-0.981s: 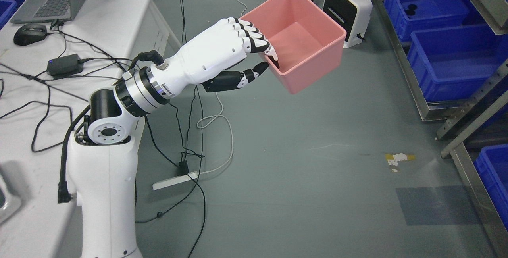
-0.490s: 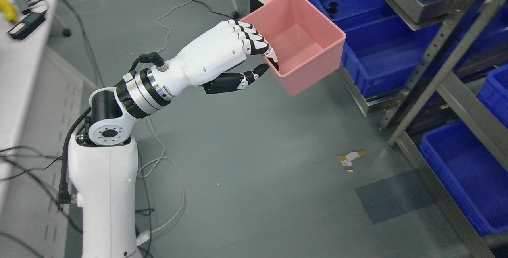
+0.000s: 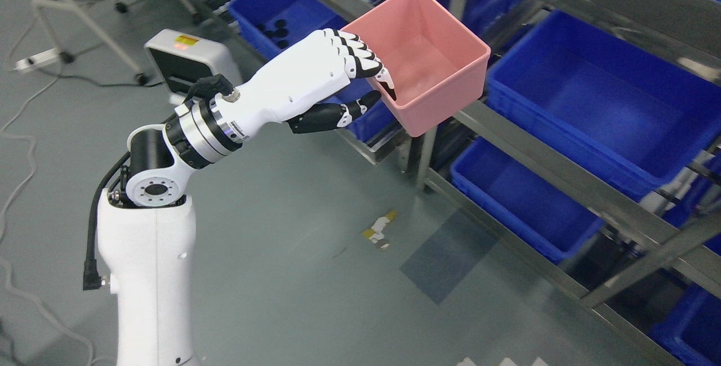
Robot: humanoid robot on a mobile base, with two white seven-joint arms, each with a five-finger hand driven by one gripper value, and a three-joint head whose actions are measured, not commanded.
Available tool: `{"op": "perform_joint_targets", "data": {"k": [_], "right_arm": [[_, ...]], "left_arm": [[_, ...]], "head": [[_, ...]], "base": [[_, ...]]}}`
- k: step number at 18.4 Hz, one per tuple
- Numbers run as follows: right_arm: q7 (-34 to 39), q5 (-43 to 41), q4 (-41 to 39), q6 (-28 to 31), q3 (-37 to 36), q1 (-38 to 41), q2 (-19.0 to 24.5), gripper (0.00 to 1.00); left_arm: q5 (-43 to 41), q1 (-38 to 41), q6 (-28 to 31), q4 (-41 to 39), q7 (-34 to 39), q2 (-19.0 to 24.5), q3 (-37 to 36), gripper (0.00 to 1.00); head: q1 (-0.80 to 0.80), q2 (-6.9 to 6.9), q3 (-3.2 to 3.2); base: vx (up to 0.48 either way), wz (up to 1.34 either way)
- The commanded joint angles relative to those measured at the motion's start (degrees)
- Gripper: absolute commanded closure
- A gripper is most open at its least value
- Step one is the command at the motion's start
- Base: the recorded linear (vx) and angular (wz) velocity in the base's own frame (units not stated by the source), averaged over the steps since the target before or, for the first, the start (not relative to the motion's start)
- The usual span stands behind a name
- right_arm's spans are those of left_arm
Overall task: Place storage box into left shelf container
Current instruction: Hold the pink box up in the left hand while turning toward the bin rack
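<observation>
My left hand [image 3: 360, 81] pinches the pink box [image 3: 419, 56] by its near wall; I should keep it level, carrying toward the blue bin [image 3: 591, 101] at three o'clock

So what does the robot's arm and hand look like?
The left arm is smooth white plastic with a round black-and-silver joint. The left hand is white with black knuckle joints, black fingertips and a mostly black thumb. A black cable runs down the arm's side.
</observation>
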Motion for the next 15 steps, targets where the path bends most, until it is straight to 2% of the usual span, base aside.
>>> {"op": "perform_joint_targets", "data": {"k": [1, 8, 10, 15], "right_arm": [[0.03, -0.18, -1.00, -0.04, 0.00, 0.44, -1.00, 0.00], [0.03, -0.18, -1.00, -0.04, 0.00, 0.44, -1.00, 0.00], [0.03, -0.18, -1.00, -0.04, 0.00, 0.44, -1.00, 0.00], [0.03, -0.18, -1.00, -0.04, 0.00, 0.44, -1.00, 0.00]], "left_arm": [[0.06, 0.02, -0.03, 0.12, -0.10, 1.00, -1.50, 0.97], [0.23, 1.68, -0.03, 0.21, -0.10, 1.00, -2.28, 0.97], [0.67, 6.14, -0.03, 0.21, -0.10, 1.00, -5.87, 0.97], [0.67, 14.25, -0.03, 0.47, -0.81, 1.00, -8.35, 0.97]], "head": [[0.00, 0.00, 0.00], [0.00, 0.00, 0.00], [0.00, 0.00, 0.00], [0.00, 0.00, 0.00]], "base": [[0.197, -0.98], [0.153, -0.91], [0.084, -0.62], [0.051, -0.48]]}}
